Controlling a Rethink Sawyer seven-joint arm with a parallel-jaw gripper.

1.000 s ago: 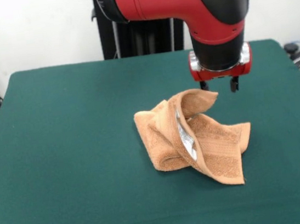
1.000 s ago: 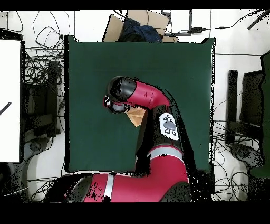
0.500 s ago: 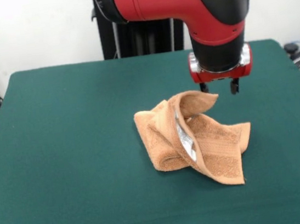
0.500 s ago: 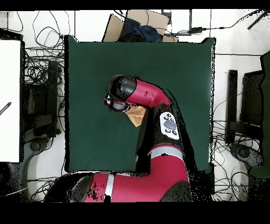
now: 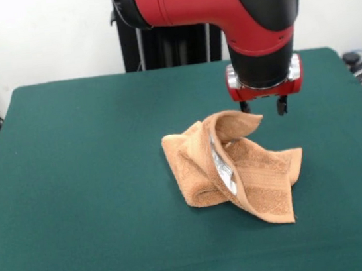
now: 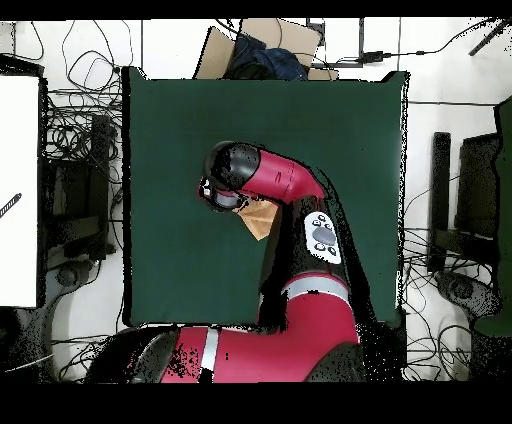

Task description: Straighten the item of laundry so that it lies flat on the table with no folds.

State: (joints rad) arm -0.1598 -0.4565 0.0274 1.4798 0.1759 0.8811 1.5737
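Front view, crumpled orange-brown towel (image 5: 233, 167) near the middle of the green table (image 5: 75, 189), white label showing in a fold, gripper (image 5: 263, 106) hovering just above its raised flap, fingers spread, holding nothing.

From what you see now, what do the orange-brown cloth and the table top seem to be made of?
The towel looks like terry cotton: a looped, fuzzy matte pile, with flatter woven bands near one edge and a small white label. It is soft enough to stand crumpled in folds. The table top looks like dark green felt or a similar matte fabric covering: even and without shine. What lies under it cannot be seen.
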